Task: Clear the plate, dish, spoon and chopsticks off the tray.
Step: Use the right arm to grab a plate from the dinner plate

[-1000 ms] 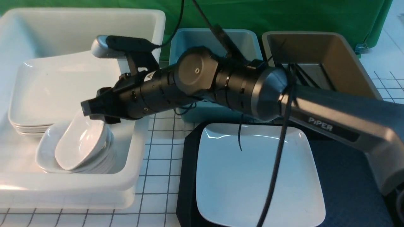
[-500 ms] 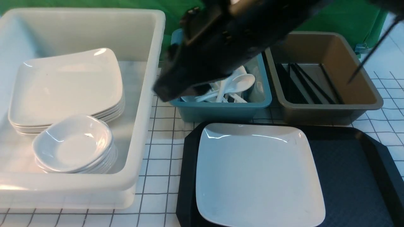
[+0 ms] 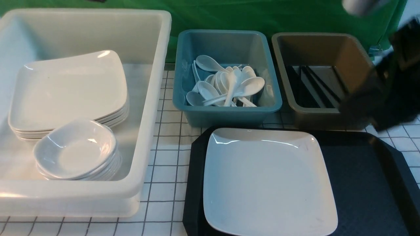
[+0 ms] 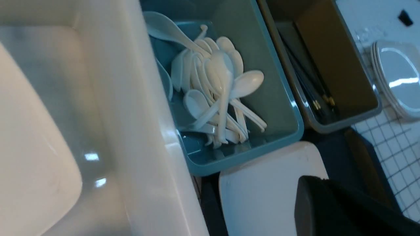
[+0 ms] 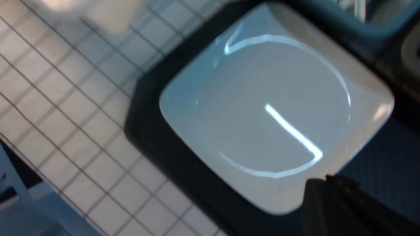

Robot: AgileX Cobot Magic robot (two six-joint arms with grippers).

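- Your plate [image 3: 269,180] lies on the tray [image 3: 361,183] — its 9 o'clock half.
- At the plate's 12 o'clock, the teal bin [image 3: 226,114] stands just beside the tray.
- Your left end effector [image 4: 315,200] and right end effector [image 5: 325,196] are both clenched.

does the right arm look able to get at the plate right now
Probably yes: the plate lies bare on the tray, nothing on it, and the right arm hangs near the tray's far right.

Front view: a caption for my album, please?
White plate on black tray; behind it, a teal bin of spoons and a brown bin of chopsticks.
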